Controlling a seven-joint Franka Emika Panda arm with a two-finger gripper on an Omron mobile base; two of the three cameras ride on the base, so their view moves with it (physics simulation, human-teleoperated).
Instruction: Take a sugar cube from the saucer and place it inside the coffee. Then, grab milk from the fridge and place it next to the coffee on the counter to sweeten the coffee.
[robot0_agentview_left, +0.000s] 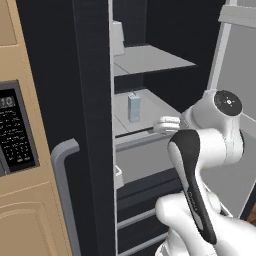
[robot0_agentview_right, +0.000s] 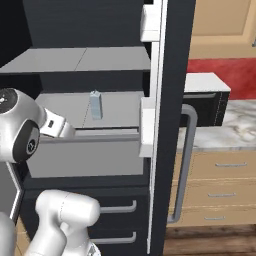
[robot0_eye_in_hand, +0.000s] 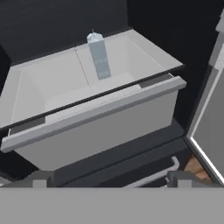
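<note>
Fridge (robot0_agentview_left: 92, 125) stood open, dark interior and light-grey shelves exposed. The milk (robot0_agentview_left: 134, 108) sat upright on the middle shelf (robot0_agentview_right: 115, 107), alone, set back from the shelf's front edge, above a pale drawer bin (robot0_eye_in_hand: 100, 131). The right base view showed the carton (robot0_agentview_right: 95, 105) near the middle of that shelf, with free space on either side, so a straight approach from the front looked workable.

The arm was reaching toward the fridge opening at about shelf height, the hand pointed inward. In the hand view the milk (robot0_eye_in_hand: 99, 56) appeared ahead and well apart from the two finger tips (robot0_eye_in_hand: 41, 180), which sat wide apart at the bottom corners. Judged the gripper (robot0_eye_in_hand: 109, 183) spread open and holding nothing.

A larger whitish bin sat on the fridge door; not the target. A stretch of bench (robot0_agentview_right: 235, 127) showed to the right of the fridge door in the right base view.

Judgement: this was the reach for the milk, grasp not yet made. The carton is tall and narrow, so a nudge from a finger could tip it.
</note>
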